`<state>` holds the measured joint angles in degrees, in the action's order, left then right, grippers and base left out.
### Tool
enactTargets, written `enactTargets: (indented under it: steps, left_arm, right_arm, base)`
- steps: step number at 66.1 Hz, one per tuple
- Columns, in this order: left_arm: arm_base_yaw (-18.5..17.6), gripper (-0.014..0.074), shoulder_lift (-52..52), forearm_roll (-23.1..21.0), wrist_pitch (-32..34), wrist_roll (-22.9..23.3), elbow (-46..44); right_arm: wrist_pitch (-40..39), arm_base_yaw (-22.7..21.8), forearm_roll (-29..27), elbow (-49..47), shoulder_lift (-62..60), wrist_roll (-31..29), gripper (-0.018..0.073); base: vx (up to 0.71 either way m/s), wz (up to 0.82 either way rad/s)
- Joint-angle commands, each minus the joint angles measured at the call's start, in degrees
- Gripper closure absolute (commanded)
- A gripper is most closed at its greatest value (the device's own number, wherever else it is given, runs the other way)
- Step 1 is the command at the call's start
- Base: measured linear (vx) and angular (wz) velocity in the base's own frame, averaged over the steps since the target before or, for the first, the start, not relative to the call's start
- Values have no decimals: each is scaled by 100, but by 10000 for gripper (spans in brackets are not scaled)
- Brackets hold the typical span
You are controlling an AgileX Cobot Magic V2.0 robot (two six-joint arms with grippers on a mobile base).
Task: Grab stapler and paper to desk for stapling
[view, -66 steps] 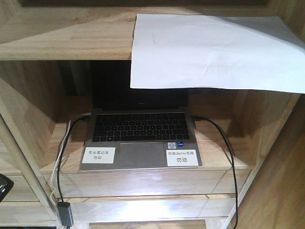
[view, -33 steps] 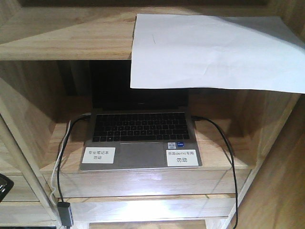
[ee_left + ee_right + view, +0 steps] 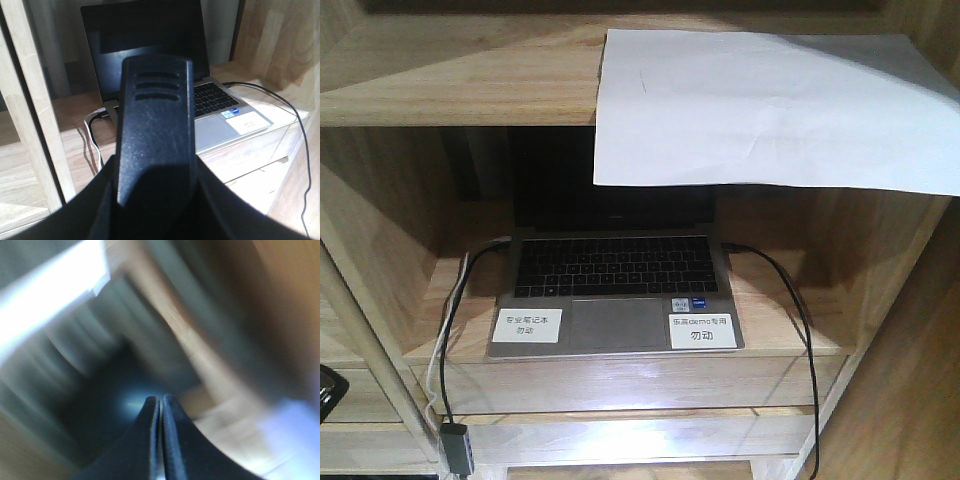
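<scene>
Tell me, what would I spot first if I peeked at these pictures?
The big white paper, lying on the top shelf with its front edge hanging over. Right below sits an open laptop with a dark screen. In the left wrist view, a black slotted stapler fills the picture, held close up.
</scene>
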<state>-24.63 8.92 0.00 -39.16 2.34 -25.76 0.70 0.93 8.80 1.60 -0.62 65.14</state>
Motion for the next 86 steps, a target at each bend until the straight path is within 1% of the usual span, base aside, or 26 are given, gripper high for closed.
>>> enactTargets:
  steps: [1, 4, 6, 12, 17, 24, 27, 35, 41, 45, 50, 57, 68, 86]
  left_arm:
    - [3, 603, 58, 0, 678, 21, -174]
    - [3, 603, 58, 0, 678, 21, -174]
    - [3, 603, 58, 0, 678, 21, -174]
    - [3, 603, 58, 0, 678, 21, -174]
    - [3, 603, 58, 0, 678, 21, -174]
    - [3, 603, 58, 0, 678, 21, -174]
    - [3, 603, 58, 0, 679, 16, -174]
    - [3, 603, 58, 0, 679, 16, -174]
    - [3, 603, 58, 0, 679, 16, -174]
    - [3, 603, 58, 0, 679, 16, -174]
    - [3, 603, 58, 0, 679, 16, -174]
    - [3, 603, 58, 0, 679, 16, -174]
    - [3, 603, 58, 0, 679, 16, -174]
    - [3, 603, 58, 0, 679, 16, -174]
  right_arm:
    - [-280, -20, 504, 19, -79, 1676, 568]
    - [-270, -20, 604, 19, -79, 2050, 567]
    - [-320, -15, 664, 19, -79, 2133, 566]
    - [-707, 91, 903, 13, 14, 2112, 551]
    - [-1249, 346, 992, 13, 337, 2093, 510]
    - [-2391, 701, 1118, 3, 1121, 2099, 420]
    - [-2935, 814, 1152, 3, 1551, 2091, 357]
    - [-4453, 849, 1187, -72, 2838, 1753, 194]
    - [-5407, 849, 1194, -202, 3760, 1511, 97]
    - [-6041, 849, 1208, -342, 4322, 1433, 56]
    - [-6686, 849, 1233, -547, 5002, 1390, 36]
    - [-7176, 849, 1337, -894, 5657, 1379, 38]
    - [-7337, 849, 1673, -1522, 6330, 1379, 39]
    - [-7335, 849, 1542, -2310, 7036, 1373, 39]
  base:
    - [0, 0]
    - [0, 0]
    - [0, 0]
    - [0, 0]
    - [0, 0]
    - [0, 0]
    - [0, 0]
    - [0, 0]
    - [0, 0]
    - [0, 0]
    - [0, 0]
    - [0, 0]
    - [0, 0]
    - [0, 0]
